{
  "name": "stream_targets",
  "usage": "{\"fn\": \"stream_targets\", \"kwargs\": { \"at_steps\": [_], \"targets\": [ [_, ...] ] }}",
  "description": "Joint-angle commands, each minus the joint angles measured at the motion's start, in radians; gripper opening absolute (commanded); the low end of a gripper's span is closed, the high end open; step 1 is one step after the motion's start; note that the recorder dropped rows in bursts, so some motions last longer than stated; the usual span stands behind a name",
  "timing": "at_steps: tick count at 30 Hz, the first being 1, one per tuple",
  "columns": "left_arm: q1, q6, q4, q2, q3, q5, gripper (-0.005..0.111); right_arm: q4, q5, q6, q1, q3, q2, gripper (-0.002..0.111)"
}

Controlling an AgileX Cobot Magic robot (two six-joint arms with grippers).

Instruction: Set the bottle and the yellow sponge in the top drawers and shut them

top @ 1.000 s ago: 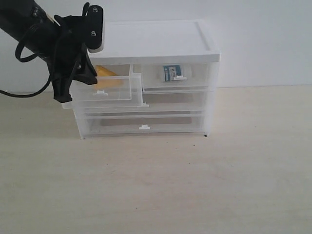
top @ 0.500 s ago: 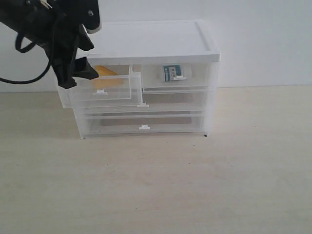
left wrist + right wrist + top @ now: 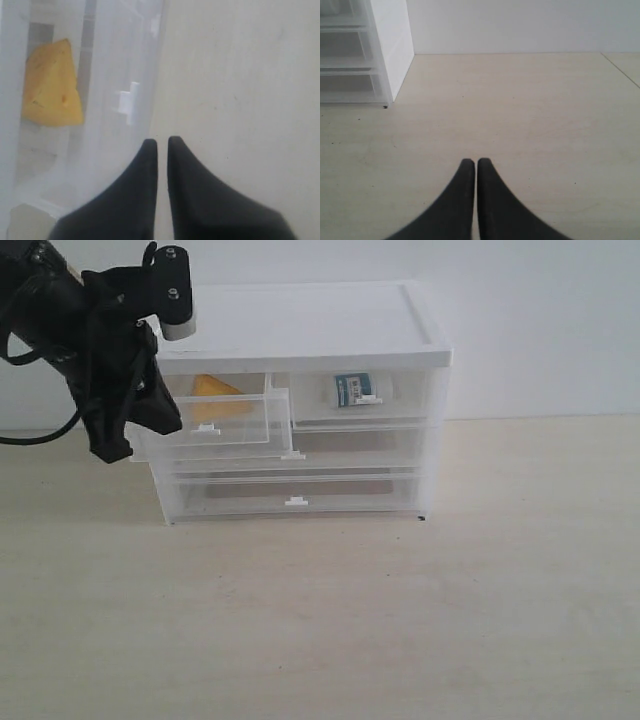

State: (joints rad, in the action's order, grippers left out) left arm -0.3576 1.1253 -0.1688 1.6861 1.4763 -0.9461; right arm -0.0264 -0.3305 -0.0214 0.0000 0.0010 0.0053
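The yellow sponge (image 3: 214, 389) lies inside the left top drawer (image 3: 235, 430), which stands pulled out from the white cabinet (image 3: 310, 320). The bottle (image 3: 352, 390) lies in the right top drawer (image 3: 410, 400), which is pushed in. My left gripper (image 3: 114, 446) hangs just in front of the open drawer, near its left end, shut on nothing. In the left wrist view the sponge (image 3: 50, 92) shows through the drawer wall, the white tab handle (image 3: 129, 102) sits close ahead of my left gripper (image 3: 162, 142). My right gripper (image 3: 476, 162) is shut and empty over bare table, out of the exterior view.
Two full-width translucent drawers (image 3: 295, 490) sit below the top ones, both pushed in. The cabinet's corner (image 3: 390, 55) lies ahead of my right gripper. A pale wooden table (image 3: 400, 620) spreads in front, and a white wall stands behind.
My left gripper shifted slightly left in front of the open drawer. The drawer and sponge have not visibly moved.
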Motion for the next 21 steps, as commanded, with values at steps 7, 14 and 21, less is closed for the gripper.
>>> {"fn": "stream_targets", "kwargs": {
  "at_steps": [7, 14, 21],
  "targets": [
    [-0.001, -0.006, -0.006, 0.049, -0.003, 0.213, 0.004, 0.002, 0.009, -0.002, 0.000, -0.001, -0.005, 0.000],
    [-0.001, -0.004, 0.038, 0.107, -0.003, 0.350, 0.004, 0.002, 0.009, -0.002, 0.000, -0.001, -0.005, 0.000],
    [-0.001, -0.012, 0.038, 0.136, -0.003, 0.558, 0.004, 0.002, 0.009, -0.002, 0.000, -0.001, -0.005, 0.000]
  ]
}}
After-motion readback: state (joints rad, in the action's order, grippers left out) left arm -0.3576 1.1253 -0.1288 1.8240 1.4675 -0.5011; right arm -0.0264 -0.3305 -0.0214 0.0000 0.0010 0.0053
